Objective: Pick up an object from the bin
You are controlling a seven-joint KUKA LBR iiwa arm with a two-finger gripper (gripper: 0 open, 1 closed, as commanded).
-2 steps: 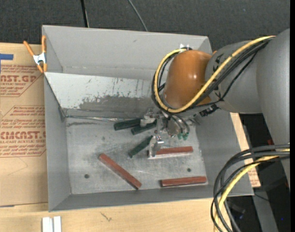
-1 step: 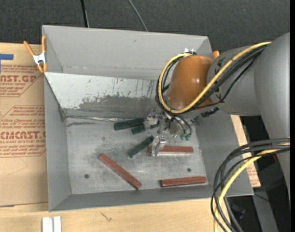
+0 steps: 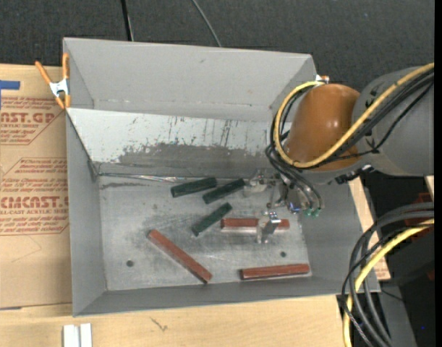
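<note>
My gripper (image 3: 267, 228) is low over the right part of the bin floor, right at the right end of a short red-brown stick (image 3: 239, 223) that lies flat there. A dark green stick (image 3: 211, 219) lies slanted just left of that stick. Another red-brown stick (image 3: 275, 271) rests near the front wall, below the gripper.
Two more dark green sticks (image 3: 193, 187) (image 3: 224, 189) lie toward the back of the floor. A long red-brown stick (image 3: 179, 255) lies diagonally at the front left. The arm with its orange cover and yellow cables hangs over the bin's right rim.
</note>
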